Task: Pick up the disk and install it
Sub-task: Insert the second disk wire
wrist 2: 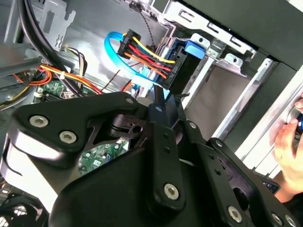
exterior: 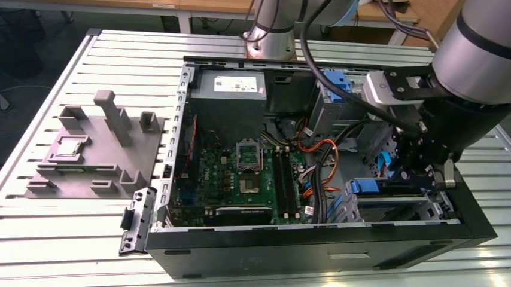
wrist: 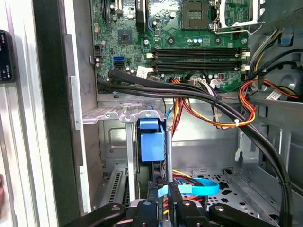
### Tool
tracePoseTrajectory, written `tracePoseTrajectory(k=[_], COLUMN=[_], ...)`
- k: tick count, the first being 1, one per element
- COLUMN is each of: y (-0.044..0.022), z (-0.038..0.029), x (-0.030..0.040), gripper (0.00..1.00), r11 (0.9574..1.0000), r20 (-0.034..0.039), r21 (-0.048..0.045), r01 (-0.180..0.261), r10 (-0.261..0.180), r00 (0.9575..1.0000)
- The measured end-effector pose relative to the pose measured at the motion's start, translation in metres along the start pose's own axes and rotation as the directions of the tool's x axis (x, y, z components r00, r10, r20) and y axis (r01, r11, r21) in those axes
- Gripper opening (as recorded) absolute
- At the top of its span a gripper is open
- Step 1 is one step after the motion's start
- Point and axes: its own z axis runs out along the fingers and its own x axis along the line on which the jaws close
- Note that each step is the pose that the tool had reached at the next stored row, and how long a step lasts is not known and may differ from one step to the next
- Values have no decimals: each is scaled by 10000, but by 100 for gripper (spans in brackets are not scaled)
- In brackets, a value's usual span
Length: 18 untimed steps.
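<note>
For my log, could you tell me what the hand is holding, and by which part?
It cannot be told; the hand is down among the drive-bay cables.

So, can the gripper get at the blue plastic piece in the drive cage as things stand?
Probably yes: the gripper faces the blue plastic piece with nothing between them, though a light-blue cable lies close by.

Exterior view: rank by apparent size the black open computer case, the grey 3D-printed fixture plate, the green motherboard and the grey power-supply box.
1. Black open computer case
2. Grey 3D-printed fixture plate
3. Green motherboard, fairly close to the plate in spread
4. Grey power-supply box, smallest
</note>
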Motion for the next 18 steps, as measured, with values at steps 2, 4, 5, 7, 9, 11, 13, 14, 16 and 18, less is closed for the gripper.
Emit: tracePoseTrajectory(k=[2, 4, 5, 7, 9, 11, 13, 14, 16, 18], y=[-5, -8, -8, -8, -8, -8, -8, -8, -8, -8], z=[-37, -59, -58, -58, -58, -58, -58, -58, -58, -58], x=[-2, -3, -3, -3, -3, -3, -3, -3, -3, -3], gripper=[23, 23, 23, 22, 10, 10, 10, 10, 10, 10], r11=[10000, 10000, 10000, 10000, 10000, 10000, 10000, 10000, 10000, 10000], r20=[5, 13, 14, 14, 13, 13, 13, 13, 13, 13], r21=[-23, -44, -44, -45, -46, -46, -47, -47, -49, -50], r01=[-2, -4, -4, -4, -4, -4, -4, -4, -4, -5], r10=[2, 4, 4, 5, 4, 5, 4, 4, 5, 5], r00=[10000, 10000, 10000, 10000, 10000, 10000, 10000, 10000, 10000, 10000])
